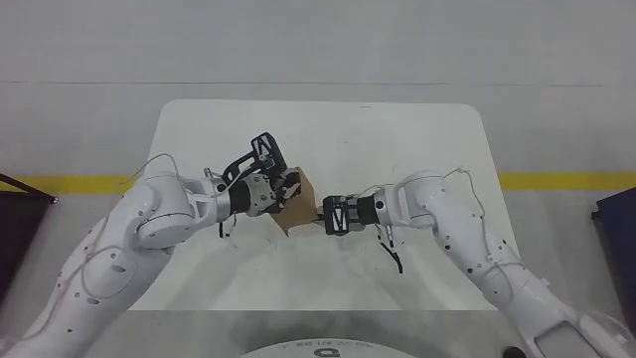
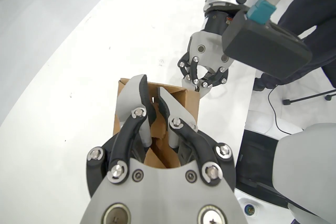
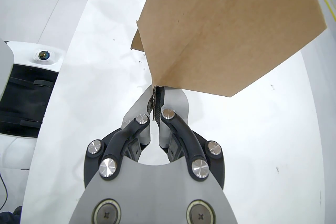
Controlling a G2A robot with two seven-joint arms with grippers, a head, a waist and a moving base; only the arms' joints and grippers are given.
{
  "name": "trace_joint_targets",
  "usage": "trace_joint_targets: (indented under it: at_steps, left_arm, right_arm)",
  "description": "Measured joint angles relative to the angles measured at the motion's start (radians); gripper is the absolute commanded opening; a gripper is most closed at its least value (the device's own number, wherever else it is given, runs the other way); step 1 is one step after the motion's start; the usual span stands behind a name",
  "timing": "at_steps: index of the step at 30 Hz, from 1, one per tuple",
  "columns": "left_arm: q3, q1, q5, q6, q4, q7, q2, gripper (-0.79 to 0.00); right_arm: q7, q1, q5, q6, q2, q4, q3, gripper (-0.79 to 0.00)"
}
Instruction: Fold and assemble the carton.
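We see the carton (image 1: 298, 214) near the middle of the white table (image 1: 397, 149), somewhat toward the robot's side, between the two grippers. It is plain brown cardboard, partly formed into a box, and its open mouth is turned toward the left arm. In the left wrist view, the mouth holds a crumpled inner flap (image 2: 157, 120) of the same cardboard. The left gripper (image 2: 151, 86) reaches in around that flap.

The outer walls look smooth, with one clean crease running down the broad face nearest the right wrist camera. We cannot tell whether the box rests on the table or hangs just above it.

The left gripper's jaws stand only a little apart, with the flap caught between them (a narrow slit shows at the tips). The right gripper (image 3: 157, 96) is pinched tight on a corner edge of the carton, on the side opposite the left gripper.

In the top view, both arms come in from the robot's edge of the table. Their elbows are bent outward and their forearms point inward, so the grippers face each other across the carton.
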Motion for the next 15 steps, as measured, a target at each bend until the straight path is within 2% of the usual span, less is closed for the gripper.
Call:
trace_joint_targets:
  at_steps: [1, 8, 15]
  left_arm:
    - [0.001, -0.002, -0.001, 0.002, 0.000, -0.001, 0.000, 0.000]
    - [-0.034, -0.041, -0.014, 0.008, 0.001, 0.001, 0.002, 0.000]
    - [-0.127, -0.116, -0.122, -0.057, -0.012, -0.018, 0.012, 0.000]
  right_arm:
    - [-0.015, -0.004, -0.018, 0.002, 0.001, -0.006, 0.002, -0.785]
    - [-0.131, -0.028, -0.135, 0.017, 0.010, -0.021, 0.018, -0.785]
    - [-0.170, -0.042, -0.187, 0.008, 0.017, -0.019, 0.026, -0.785]
